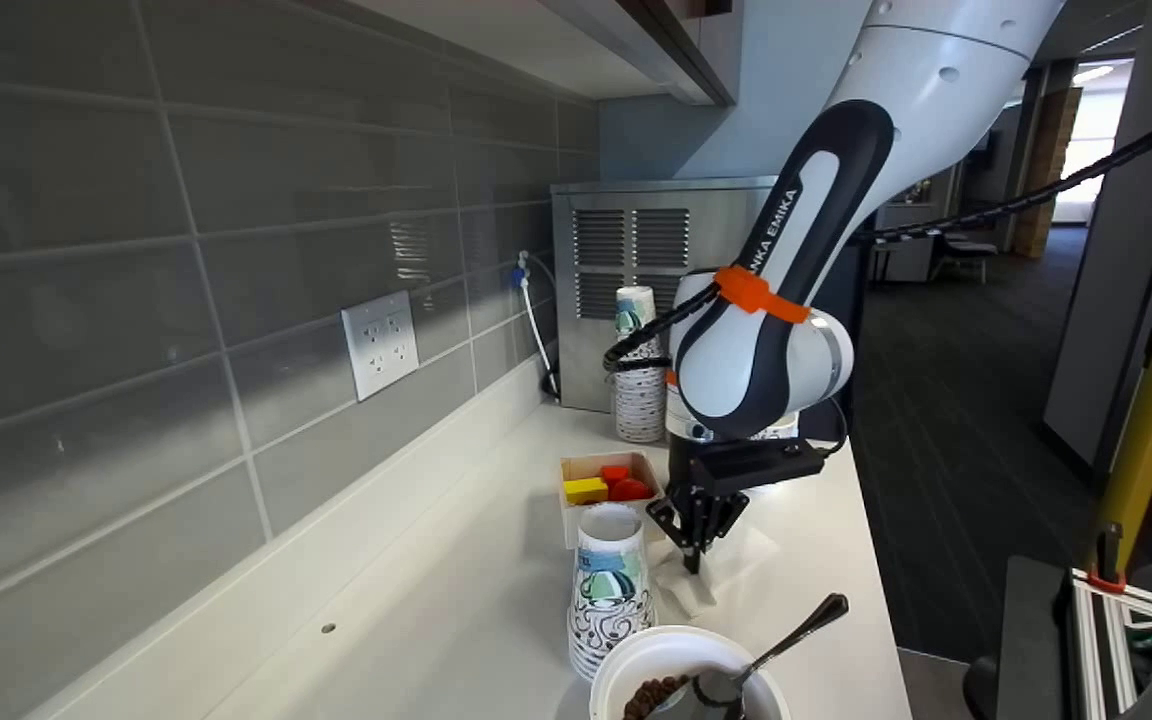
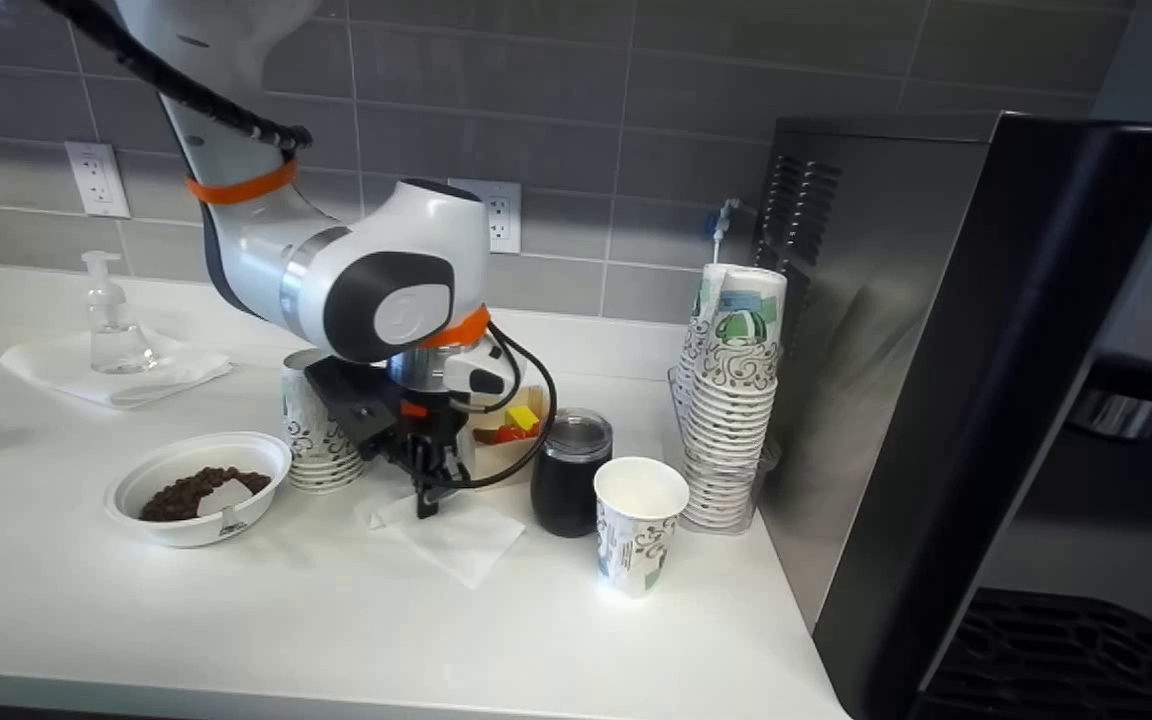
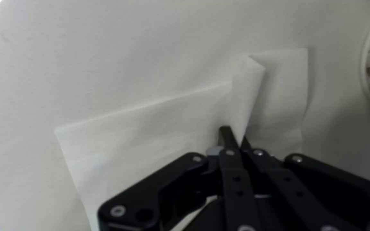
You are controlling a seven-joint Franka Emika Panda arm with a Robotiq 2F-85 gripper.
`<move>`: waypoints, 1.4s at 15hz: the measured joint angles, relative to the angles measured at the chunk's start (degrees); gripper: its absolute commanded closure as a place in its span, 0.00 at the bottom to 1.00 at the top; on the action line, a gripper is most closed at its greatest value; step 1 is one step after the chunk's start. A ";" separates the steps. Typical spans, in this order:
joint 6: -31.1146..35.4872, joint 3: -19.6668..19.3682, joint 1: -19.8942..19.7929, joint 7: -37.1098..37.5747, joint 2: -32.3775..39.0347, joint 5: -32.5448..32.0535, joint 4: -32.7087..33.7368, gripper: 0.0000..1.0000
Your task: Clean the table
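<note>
The table [image 2: 416, 640], long, smooth and off-white, lies straight below my fingers [image 3: 236, 183], with a white paper napkin [image 3: 120, 141] between. My landmark on it is the white bowl [image 2: 186, 530] of small brown pieces [image 2: 191, 492]. From the bowl, the table's long axis runs past the napkin to a lidded black tumbler [image 2: 561, 490]. My fingers point down between bowl and tumbler, near the bowl but apart from it.

In the wrist view the fingers are pressed together, leaving no gap beyond the paper's thickness, and they pinch a raised fold of the napkin. Its broader sheet spreads away from the bowl. A smaller flap reaches back to the bowl's side, where a stack of printed paper cups [image 2: 311, 455] stands just beside the bowl. I cannot tell whether the fingertips touch the table.

I judge that wiping is the step in hand, since the cloth-like sheet is gripped and the surface is right under it. The next move probably calls for staying low and dragging the napkin flat. A stroke toward the bowl could knock the cup stack; a long one away from the bowl could catch the tumbler or the single paper cup [image 2: 636, 540] beyond.
</note>
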 measured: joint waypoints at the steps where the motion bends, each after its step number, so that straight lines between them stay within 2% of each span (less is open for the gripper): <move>1: -1.39 -2.01 0.73 2.94 -0.24 -3.01 0.06 1.00; 4: -5.72 -5.45 2.14 9.67 -0.81 -9.18 0.37 1.00; 9: -14.64 -3.39 2.14 8.13 -1.87 -9.21 0.75 1.00; 13: -12.93 0.95 2.35 3.67 -2.18 -6.78 0.71 1.00; 17: -11.12 5.00 2.36 -5.33 -2.16 0.67 0.73 1.00; 21: -14.59 6.30 2.33 -11.15 -2.06 3.06 0.82 1.00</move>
